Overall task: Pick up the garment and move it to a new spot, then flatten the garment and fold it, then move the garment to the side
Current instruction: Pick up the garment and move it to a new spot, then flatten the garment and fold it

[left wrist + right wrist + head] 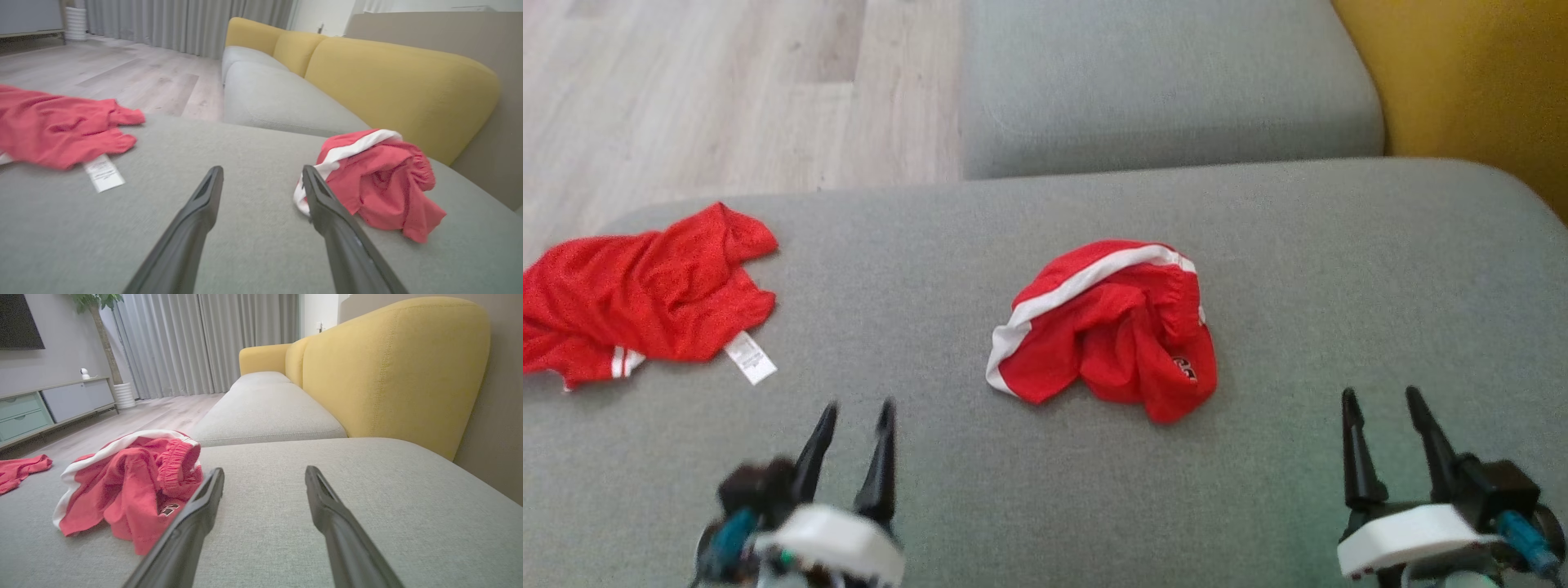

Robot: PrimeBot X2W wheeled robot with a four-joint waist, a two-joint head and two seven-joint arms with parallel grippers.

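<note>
Where the red shorts (1107, 327) lay: crumpled in a heap at mid-cushion, white stripe uppermost, touched by neither gripper.
Left gripper (858, 404): fingers were held apart, nothing gripped, near the shorts' left side.
Right gripper (1381, 393): fingers were held apart, nothing gripped.
Nearby: a second red garment (637, 294) with a white label (750, 358), well apart at the left.
Surroundings: grey sofa cushion (1298, 269), yellow backrest (1462, 73), wood floor (686, 82).
</note>
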